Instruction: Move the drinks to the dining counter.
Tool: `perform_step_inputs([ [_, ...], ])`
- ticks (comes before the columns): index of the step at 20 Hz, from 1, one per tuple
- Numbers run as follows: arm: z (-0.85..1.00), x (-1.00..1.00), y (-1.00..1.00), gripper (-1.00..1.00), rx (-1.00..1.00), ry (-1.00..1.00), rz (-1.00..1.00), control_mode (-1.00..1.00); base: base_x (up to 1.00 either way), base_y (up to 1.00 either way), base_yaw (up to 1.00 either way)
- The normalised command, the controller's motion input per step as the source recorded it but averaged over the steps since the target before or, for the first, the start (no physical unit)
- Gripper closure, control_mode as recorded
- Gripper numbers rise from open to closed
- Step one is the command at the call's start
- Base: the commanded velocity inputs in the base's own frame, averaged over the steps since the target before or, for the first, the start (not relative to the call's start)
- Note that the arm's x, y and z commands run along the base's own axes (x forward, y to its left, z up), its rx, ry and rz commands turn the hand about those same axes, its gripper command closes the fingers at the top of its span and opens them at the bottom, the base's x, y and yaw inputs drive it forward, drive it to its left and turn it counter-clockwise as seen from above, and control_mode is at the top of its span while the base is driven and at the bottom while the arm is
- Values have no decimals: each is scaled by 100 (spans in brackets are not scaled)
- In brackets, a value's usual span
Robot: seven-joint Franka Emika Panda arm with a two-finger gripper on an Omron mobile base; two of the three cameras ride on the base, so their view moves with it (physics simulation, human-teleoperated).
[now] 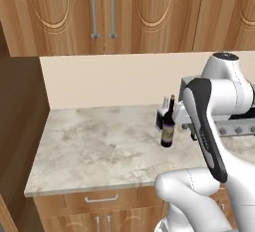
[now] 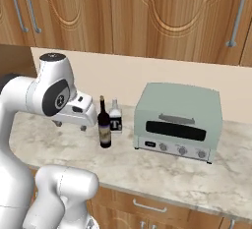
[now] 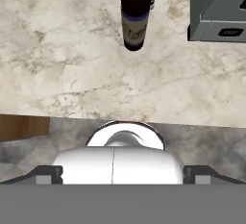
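1. A veined marble worktop (image 1: pixel 94 146) runs under carved wooden cabinets (image 2: pixel 147 12); a boxy pale-green toaster oven (image 2: pixel 177 122) sits on it.
2. The tall dark wine bottle (image 2: pixel 104 125) stands upright beside the oven, the short clear bottle (image 2: pixel 115 118) just behind it.
3. The arm is folded high, its gripper (image 2: pixel 71 124) left of the bottles, jaws spread wide and holding nothing.
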Motion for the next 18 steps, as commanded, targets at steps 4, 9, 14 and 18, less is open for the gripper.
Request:
perform_step_inputs([
  [4, 0, 0, 0, -100, 0, 0, 0, 100, 61, 0, 0],
  [9, 0, 0, 0, -100, 0, 0, 0, 100, 34, 20, -26],
  [14, 0, 0, 0, -100, 0, 0, 0, 100, 51, 38, -23],
  [18, 0, 63, 0, -100, 0, 0, -3, -100, 19, 5, -4],
])
